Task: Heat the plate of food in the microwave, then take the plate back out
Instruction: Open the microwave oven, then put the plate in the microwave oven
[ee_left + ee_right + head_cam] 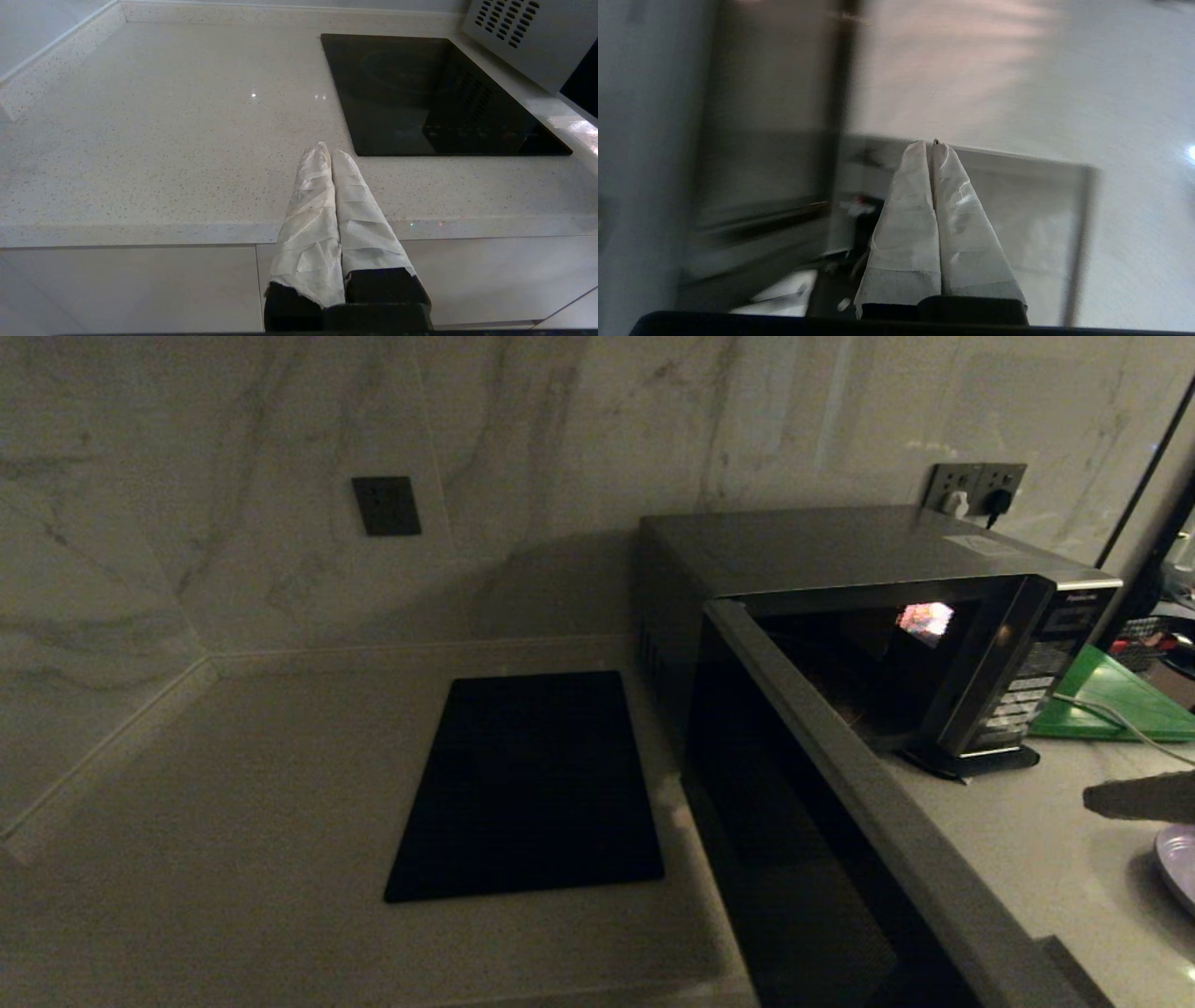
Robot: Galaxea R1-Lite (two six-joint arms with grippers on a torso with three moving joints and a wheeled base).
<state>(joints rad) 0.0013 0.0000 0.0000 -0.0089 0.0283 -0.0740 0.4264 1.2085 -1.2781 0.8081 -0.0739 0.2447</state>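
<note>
The microwave [840,546] stands at the back right of the counter with its dark glass door [840,784] swung wide open toward me; its vented side [514,37] also shows in the left wrist view. Only the rim of the pale lavender plate [1181,863] shows at the right edge, and no food on it is visible. My right gripper [1094,800] hovers just above and beside the plate, its cloth-wrapped fingers [915,196] pressed together on nothing. My left gripper [331,151] is shut and empty above the counter's front edge, near the cooktop's corner.
A flat black cooktop [532,784] lies left of the microwave. A green board [1116,700] with a white cable [1111,714] across it lies right of the microwave. Wall sockets [976,490] sit behind it. The open door juts out past the counter's front.
</note>
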